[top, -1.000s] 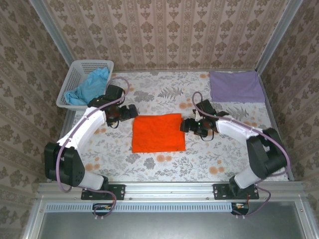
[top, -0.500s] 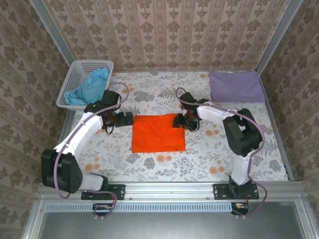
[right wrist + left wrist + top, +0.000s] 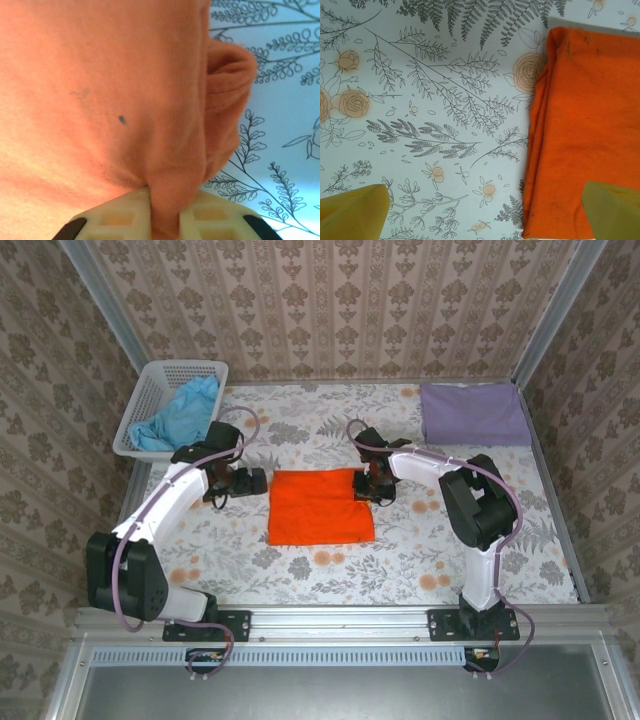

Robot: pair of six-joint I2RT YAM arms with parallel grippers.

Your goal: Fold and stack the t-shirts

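pinching a raised fold of the bright orange soft-fabric t-shirt (image 3: 100, 75), the right gripper (image 3: 165, 217) has its pale fingers pressed together on the cloth. a second ago it sat off the shirt's right edge with jaws wider; it has swung in to the far right corner and closed there. the left gripper (image 3: 252, 480) has drawn back slightly from the far left corner, its yellow fingers (image 3: 352, 210) wide apart and empty, one over the flower-printed tablecloth (image 3: 430, 100), the other over orange cloth. i judge one corner secured and the other left free, so the next move is the right gripper's alone, dragging the folded shirt toward the lavender purple one. the overhead view places the orange shirt mid-table, the light blue crumpled t-shirt (image 3: 185, 408) in the white plastic lattice basket (image 3: 160, 375) and the lavender purple folded t-shirt (image 3: 472, 412) at the far right; the right wrist view adds the cloth bunched between the fingers, the left wrist view the stacked layers along the shirt's left edge
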